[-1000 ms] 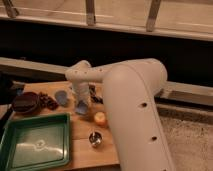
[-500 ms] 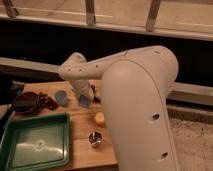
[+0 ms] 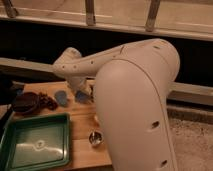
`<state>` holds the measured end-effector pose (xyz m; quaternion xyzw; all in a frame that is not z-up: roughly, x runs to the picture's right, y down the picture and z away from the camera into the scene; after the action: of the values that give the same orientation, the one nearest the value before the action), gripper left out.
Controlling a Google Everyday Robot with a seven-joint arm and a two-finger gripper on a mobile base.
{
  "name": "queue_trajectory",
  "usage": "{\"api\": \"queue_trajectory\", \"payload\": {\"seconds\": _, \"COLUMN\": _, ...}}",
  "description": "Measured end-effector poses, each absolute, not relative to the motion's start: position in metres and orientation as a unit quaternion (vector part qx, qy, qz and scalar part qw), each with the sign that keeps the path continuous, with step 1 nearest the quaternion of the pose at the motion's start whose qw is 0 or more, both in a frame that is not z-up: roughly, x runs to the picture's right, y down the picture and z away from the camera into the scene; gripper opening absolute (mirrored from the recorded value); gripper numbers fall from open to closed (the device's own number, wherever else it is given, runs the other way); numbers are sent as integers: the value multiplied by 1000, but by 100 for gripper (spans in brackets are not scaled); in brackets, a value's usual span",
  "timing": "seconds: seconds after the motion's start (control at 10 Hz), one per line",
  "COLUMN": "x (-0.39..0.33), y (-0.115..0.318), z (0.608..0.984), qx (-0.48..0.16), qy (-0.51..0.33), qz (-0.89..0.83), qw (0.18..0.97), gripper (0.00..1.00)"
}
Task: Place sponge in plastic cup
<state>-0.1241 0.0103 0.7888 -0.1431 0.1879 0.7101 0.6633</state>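
The plastic cup [image 3: 61,97], small, round and grey-blue, stands on the wooden table [image 3: 80,125] to the right of a dark red plate. Just right of it hangs the blue-grey sponge [image 3: 81,96]. My gripper [image 3: 85,91] hangs at the end of the white arm, well above the table and right at the sponge, a little to the right of the cup. It is shut. It holds the sponge.
A green tray [image 3: 35,145] fills the table's front left. A small shiny metal cup [image 3: 95,138] stands beside it, close to my arm. The dark red plate [image 3: 25,102] and some dark bits [image 3: 48,102] sit at the left. A dark ledge runs behind.
My arm's big white link has swung left and closer to the camera, covering the table's right side and the orange fruit. The gripper has risen with the sponge, near the cup.
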Motion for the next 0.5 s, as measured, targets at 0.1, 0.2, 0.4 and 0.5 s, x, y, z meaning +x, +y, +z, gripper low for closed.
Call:
{"api": "queue_trajectory", "payload": {"seconds": 0.1, "x": -136, "y": 7, "z": 789, "qx": -154, "qy": 179, "qz": 701, "qw": 672, "gripper": 0}}
{"api": "queue_trajectory", "payload": {"seconds": 0.2, "x": -145, "y": 5, "z": 795, "qx": -172, "qy": 172, "qz": 690, "qw": 681, "gripper": 0}}
{"api": "queue_trajectory", "payload": {"seconds": 0.4, "x": -166, "y": 1, "z": 809, "qx": -216, "qy": 163, "qz": 669, "qw": 692, "gripper": 0}}
{"api": "queue_trajectory", "payload": {"seconds": 0.5, "x": -182, "y": 2, "z": 818, "qx": -245, "qy": 160, "qz": 653, "qw": 699, "gripper": 0}}
